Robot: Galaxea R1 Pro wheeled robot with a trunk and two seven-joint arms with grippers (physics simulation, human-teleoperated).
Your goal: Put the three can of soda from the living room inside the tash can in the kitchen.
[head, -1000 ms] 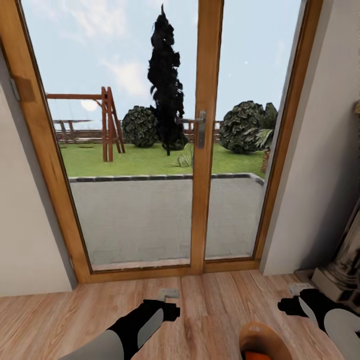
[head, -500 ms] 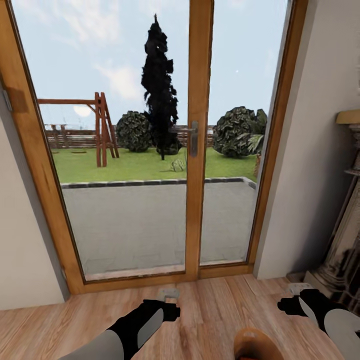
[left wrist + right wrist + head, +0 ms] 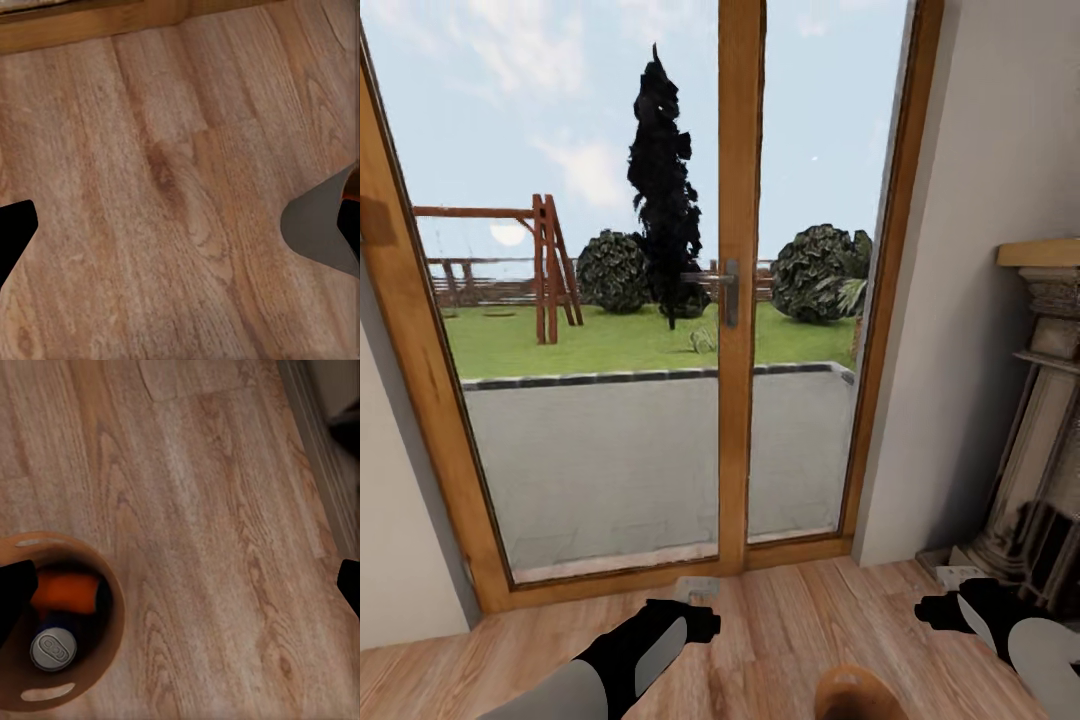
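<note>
The tash can (image 3: pixel 857 697) shows as a tan rim at the bottom edge of the head view, on the wooden floor between my arms. The right wrist view looks down into its wood-coloured inside (image 3: pixel 105 585). Inside, one can of soda (image 3: pixel 66 591) lies on its side, orange. Another can of soda (image 3: pixel 52 647) stands with its silver top up. My right gripper (image 3: pixel 180 589) is open above bare floor beside the bin. My left gripper (image 3: pixel 180 229) is open over floorboards, with a grey curved shape (image 3: pixel 319 225) near one finger. Both grippers also show in the head view, left (image 3: pixel 700 620) and right (image 3: pixel 940 610).
A wood-framed glass door (image 3: pixel 735 300) stands straight ahead, shut, with a patio and garden behind it. White walls flank it. A carved stone column (image 3: pixel 1040 460) with a base stands at the right, close to my right arm. The floor (image 3: pixel 780 630) is wooden boards.
The whole head view has shifted: the door has slid left, more of the stone column shows at the right, and the bin sits lower in frame. My arms keep their pose.
</note>
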